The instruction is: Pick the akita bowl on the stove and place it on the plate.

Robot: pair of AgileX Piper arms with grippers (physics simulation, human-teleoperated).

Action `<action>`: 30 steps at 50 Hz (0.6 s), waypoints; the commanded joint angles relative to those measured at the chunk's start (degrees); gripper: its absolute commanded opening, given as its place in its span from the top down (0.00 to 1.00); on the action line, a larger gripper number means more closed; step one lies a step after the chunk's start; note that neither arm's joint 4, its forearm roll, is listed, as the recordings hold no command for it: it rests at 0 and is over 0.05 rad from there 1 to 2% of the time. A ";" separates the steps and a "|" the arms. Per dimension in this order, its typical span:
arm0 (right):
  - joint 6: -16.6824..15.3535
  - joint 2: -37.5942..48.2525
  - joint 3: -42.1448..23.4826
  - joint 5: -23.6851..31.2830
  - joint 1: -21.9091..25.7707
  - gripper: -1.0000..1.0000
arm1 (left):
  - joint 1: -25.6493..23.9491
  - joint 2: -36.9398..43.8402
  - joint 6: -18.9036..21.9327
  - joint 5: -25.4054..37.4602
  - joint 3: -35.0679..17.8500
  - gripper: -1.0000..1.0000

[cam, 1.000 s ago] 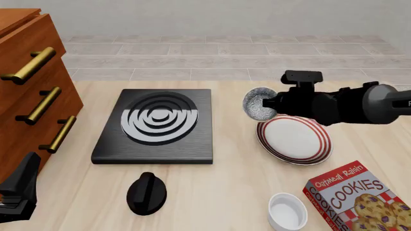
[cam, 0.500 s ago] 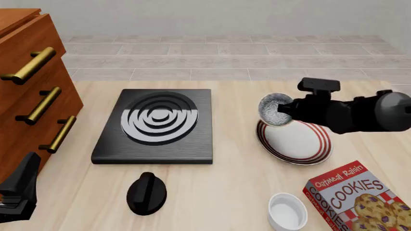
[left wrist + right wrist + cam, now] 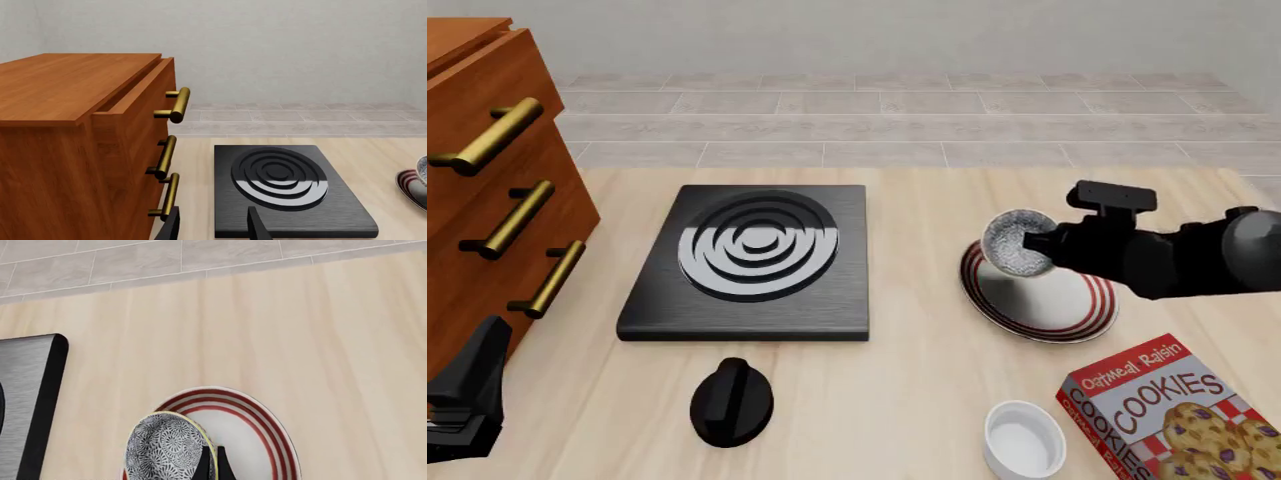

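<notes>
Drawer cabinet [image 3: 487, 190]: wooden, with brass handles, at the far left of the tabletop [image 3: 908, 380]; the left wrist view shows its top drawer pulled slightly out.
Left gripper [image 3: 465, 400]: low at the near left corner in the front view, beside the cabinet; in the left wrist view its two dark fingertips [image 3: 257, 225] stand apart with nothing between them, jaws spread.
Stove [image 3: 751, 260]: flat black slab with silver burner rings, left of centre, nothing resting on it.
Knob [image 3: 733, 402]: black, round, on the tabletop just nearer than the stove.
Akita bowl [image 3: 1018, 242]: tipped on its side with the speckled inside facing left, over the left rim of the plate; whether it touches the plate cannot be told.
Plate [image 3: 1054, 300]: white with red stripes, right of the stove, flat on the tabletop.
Right gripper [image 3: 1049, 243]: reaching in from the right, jaws pinching the bowl's rim; the right wrist view shows the fingers [image 3: 203, 467] closed against the bowl's edge above the plate.
Ramekin [image 3: 1024, 440]: plain white, near edge, right of the knob.
Cookie box [image 3: 1168, 415]: red "Oatmeal Raisin Cookies" box at the near right corner, just beside the ramekin.
</notes>
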 commanded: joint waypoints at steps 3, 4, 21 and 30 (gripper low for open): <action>0.74 -0.16 2.49 -2.09 -1.13 1.00 | 0.00 0.00 0.00 0.00 0.00 0.00; 0.98 -0.19 2.71 -2.26 -1.20 1.00 | 0.00 0.00 0.00 0.00 0.00 0.00; 1.68 0.77 4.47 -3.98 -1.20 1.00 | 0.00 0.00 0.00 0.00 0.00 0.00; 1.78 1.03 4.52 -4.23 -1.25 1.00 | 0.00 0.00 0.00 0.00 0.00 0.00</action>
